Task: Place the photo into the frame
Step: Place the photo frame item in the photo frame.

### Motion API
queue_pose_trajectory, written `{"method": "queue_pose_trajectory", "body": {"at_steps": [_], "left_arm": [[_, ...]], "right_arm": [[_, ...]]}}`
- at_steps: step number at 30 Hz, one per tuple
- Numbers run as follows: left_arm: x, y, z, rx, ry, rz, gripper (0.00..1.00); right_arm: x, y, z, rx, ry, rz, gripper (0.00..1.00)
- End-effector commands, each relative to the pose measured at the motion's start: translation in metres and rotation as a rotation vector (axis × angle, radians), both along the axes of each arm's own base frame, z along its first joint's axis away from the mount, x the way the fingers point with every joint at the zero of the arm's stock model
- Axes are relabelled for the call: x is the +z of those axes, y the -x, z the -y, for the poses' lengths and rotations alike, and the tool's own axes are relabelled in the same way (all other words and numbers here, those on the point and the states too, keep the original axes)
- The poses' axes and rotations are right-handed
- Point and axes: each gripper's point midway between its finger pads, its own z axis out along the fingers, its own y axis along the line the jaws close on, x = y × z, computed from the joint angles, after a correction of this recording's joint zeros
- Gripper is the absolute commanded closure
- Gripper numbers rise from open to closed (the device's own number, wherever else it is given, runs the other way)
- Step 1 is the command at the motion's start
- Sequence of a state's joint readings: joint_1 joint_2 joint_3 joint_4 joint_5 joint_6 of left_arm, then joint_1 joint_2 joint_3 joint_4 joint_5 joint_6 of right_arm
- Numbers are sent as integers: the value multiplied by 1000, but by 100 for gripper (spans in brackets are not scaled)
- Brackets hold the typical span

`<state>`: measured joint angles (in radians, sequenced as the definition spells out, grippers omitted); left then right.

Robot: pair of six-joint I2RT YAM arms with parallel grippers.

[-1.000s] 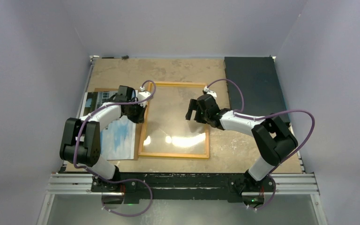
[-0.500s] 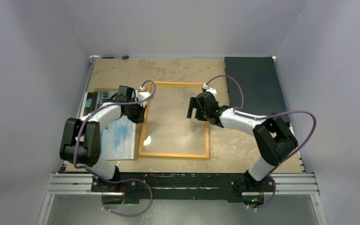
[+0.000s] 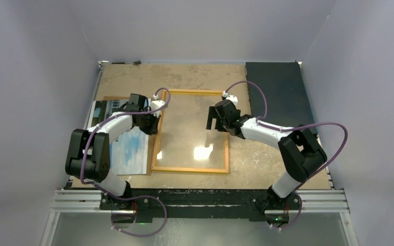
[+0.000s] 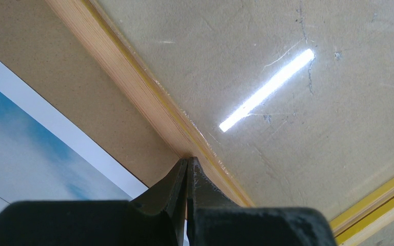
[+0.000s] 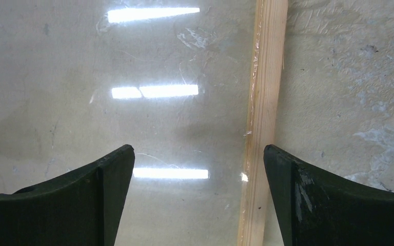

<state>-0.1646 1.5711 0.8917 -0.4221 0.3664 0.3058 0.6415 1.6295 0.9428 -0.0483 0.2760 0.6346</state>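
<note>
Photo partly under left arm; left gripper closed, seemingly empty; right gripper wide, empty.

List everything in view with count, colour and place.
frame: one, yellow border with clear pane, flat in the middle
photo: one, blue sky and white clouds, left of the frame
backing board: one, brown, under the photo
mat: one, dark, far right corner
table: one, worn tan, under everything
left claw: one, black, shut, tips at the frame's left rail
right claw: one, black, open, above the frame's right rail
</note>
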Motion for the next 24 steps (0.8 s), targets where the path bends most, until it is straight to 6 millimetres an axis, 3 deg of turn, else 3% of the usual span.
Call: {"method": "queue_pose_trajectory", "body": {"at_steps": [1, 6, 16, 24], "left_arm": [[-10, 7, -5, 13, -16, -26, 100], [-8, 6, -5, 13, -15, -24, 100], [-8, 3, -6, 22, -18, -22, 100], [-9, 4, -7, 24, -19, -22, 100]], "right_arm": [[33, -14, 0, -11, -1, 96, 4], [32, -8, -2, 6, -14, 100, 21], [6, 5, 3, -24, -3, 29, 64], [-9, 11, 7, -35, 13, -14, 70]]}}
